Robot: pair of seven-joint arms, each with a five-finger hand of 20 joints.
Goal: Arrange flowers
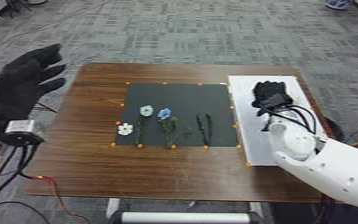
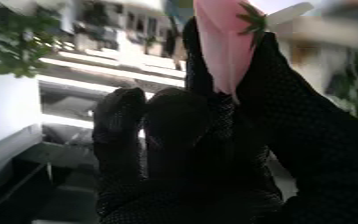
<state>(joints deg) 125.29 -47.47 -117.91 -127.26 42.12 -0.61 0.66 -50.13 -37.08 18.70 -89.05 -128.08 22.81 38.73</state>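
Pink green-sepalled flower point(image 2: 222, 45) being pinched by my black-gloved right hand point(image 1: 271, 95) over white rectangular board point(image 1: 259, 147), left hand point(image 1: 20, 80) hanging spread-fingered near brown wooden table point(image 1: 87, 170), white flower point(image 1: 125, 129), two blue flowers point(image 1: 164, 114), green stems point(image 1: 205, 130) lying on dark mat point(image 1: 180, 95)

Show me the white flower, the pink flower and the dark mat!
White flower point(image 1: 125, 129): head view, on its petals.
Pink flower point(image 2: 222, 45): right wrist view, on its petals.
Dark mat point(image 1: 202, 96): head view, on its bare part.
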